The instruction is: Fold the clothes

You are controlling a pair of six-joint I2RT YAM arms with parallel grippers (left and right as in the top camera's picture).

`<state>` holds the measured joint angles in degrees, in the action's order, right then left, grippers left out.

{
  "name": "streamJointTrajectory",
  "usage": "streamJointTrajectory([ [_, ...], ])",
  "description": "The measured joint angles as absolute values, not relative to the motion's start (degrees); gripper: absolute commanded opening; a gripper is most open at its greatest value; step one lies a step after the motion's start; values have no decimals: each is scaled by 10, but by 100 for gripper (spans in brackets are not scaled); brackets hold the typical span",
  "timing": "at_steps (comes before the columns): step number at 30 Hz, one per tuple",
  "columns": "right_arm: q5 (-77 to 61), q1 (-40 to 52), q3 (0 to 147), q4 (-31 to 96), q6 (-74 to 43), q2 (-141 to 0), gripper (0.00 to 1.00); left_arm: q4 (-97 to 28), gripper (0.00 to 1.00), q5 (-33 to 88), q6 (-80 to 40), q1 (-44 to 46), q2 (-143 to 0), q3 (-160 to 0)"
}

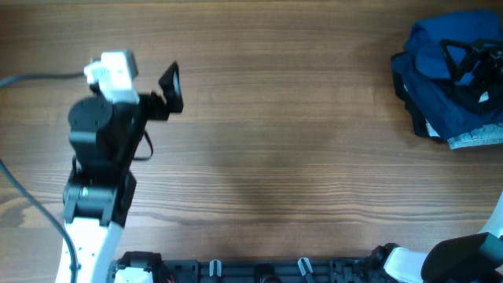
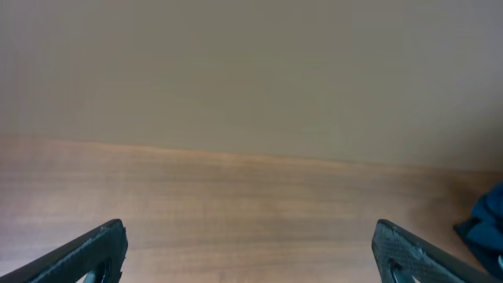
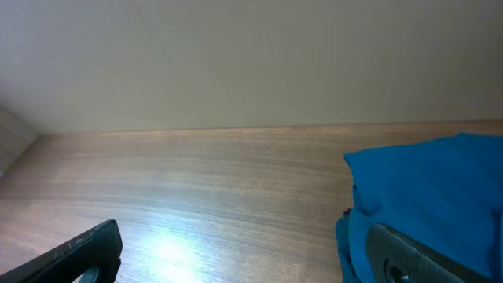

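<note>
The clothes [image 1: 436,47], a medium-blue shirt, lie crumpled in a pile at the table's far right. In the right wrist view the blue fabric [image 3: 428,189] fills the right side, just beyond my right finger [image 3: 409,255]. My right gripper [image 3: 244,232] is open above the pile, nothing between its jaws. In the overhead view parts of the right arm [image 1: 471,255] show at the bottom right edge, and its gripper at the upper right. My left gripper [image 1: 171,88] stands open at the far left, well away from the pile. In its own view, the left gripper [image 2: 247,233] spans bare table, with a sliver of blue cloth [image 2: 487,220] at the right edge.
A black garment [image 1: 471,67] and dark navy cloth [image 1: 460,114] are tangled in the same pile, with a pale grey fabric edge [image 1: 475,137] below. The wooden table [image 1: 275,157] stretches between the arms. A cable [image 1: 39,79] trails left of the left arm. A wall lies beyond the table's far edge.
</note>
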<state>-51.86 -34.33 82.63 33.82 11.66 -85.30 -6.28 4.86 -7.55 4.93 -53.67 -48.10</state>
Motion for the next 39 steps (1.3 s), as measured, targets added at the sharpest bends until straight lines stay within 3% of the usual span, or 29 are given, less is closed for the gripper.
streamJointTrajectory([
  [16, -518, -343, 826, 338, 117, -853, 100, 116, 100, 84, -78, -5, -153, -58],
  [39, -519, -343, 826, 338, 117, -853, 100, 113, 100, 85, -78, -11, -8, -41],
])
